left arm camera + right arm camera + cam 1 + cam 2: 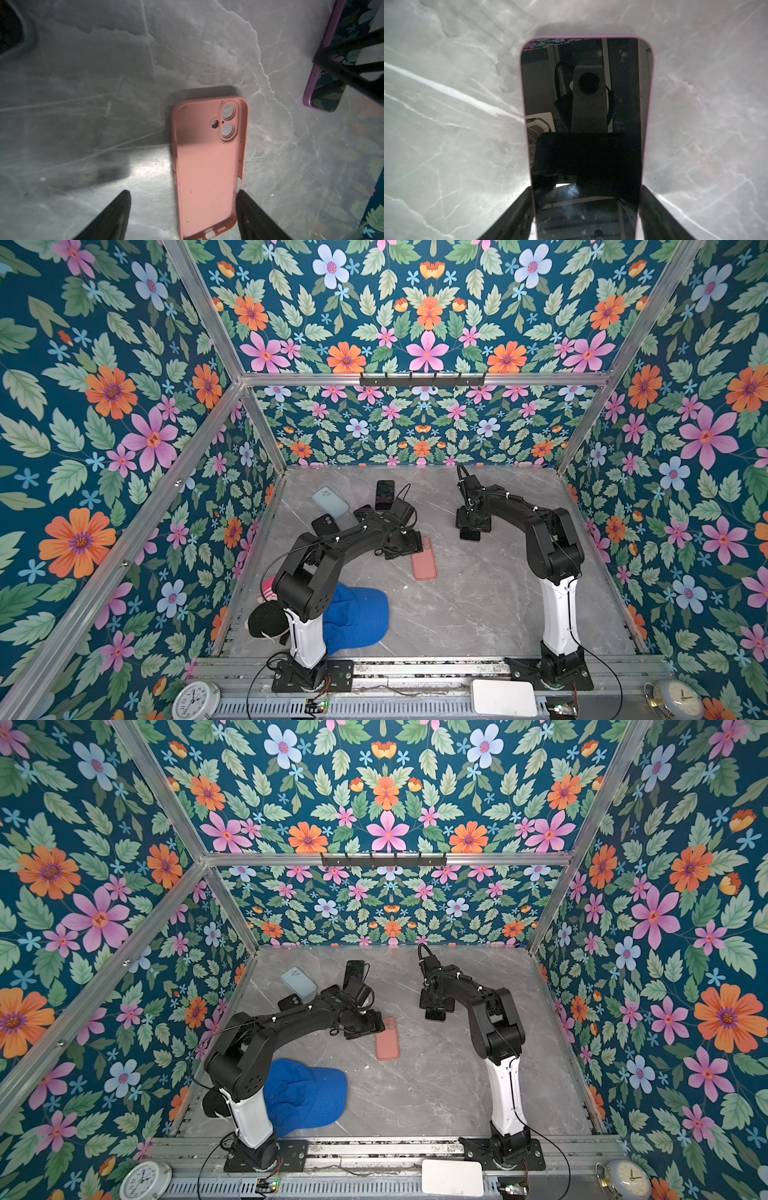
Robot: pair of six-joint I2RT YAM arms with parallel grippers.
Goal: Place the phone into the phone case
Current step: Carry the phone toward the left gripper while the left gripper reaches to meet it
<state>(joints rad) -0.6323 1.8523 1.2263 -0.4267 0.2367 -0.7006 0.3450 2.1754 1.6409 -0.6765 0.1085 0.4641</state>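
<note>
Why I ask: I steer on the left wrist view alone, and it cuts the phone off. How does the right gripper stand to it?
Observer: In the right wrist view the right gripper straddles the phone, its fingers along both long edges. Whether they squeeze, I cannot tell.
Operator: Which face is up?
Observer: The dark screen faces up.
Operator: Anything out there to confuse it with?
Observer: Yes. In a top view a second dark phone lies near the back of the table.
</note>
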